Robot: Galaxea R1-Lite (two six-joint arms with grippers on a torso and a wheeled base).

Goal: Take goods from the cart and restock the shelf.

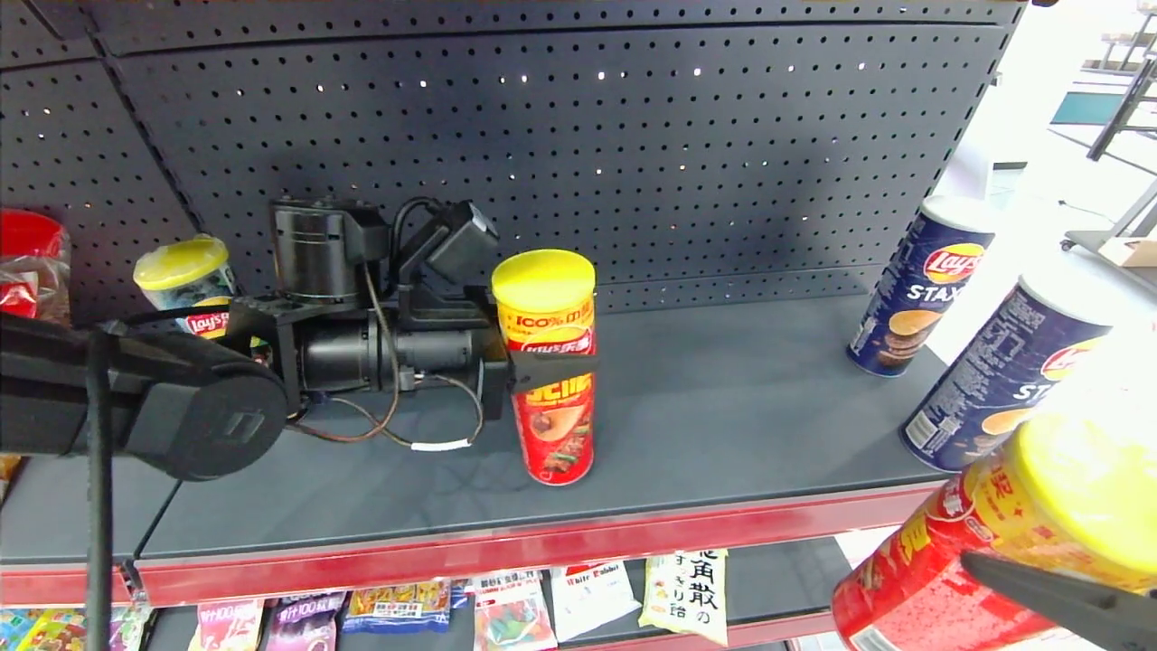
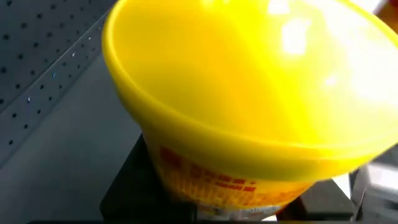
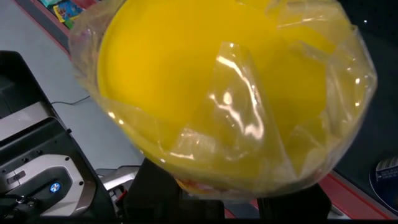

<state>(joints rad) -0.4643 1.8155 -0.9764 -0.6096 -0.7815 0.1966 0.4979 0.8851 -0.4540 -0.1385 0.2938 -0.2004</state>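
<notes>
Near the shelf's (image 1: pixel 723 407) front edge, left gripper (image 1: pixel 545 369) jaws clamped the red can (image 1: pixel 545 303) upright for placing; right gripper (image 1: pixel 1048 583) jaws clamped a spare can (image 1: pixel 940 551).

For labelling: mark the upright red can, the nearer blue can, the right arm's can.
upright red can (image 1: pixel 553 434), head view, lower label.
nearer blue can (image 1: pixel 1003 371), head view, side.
right arm's can (image 1: pixel 1085 488), head view, lid.

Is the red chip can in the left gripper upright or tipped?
Upright. The red chip can stands on its base on the shelf, yellow lid on top.
</notes>
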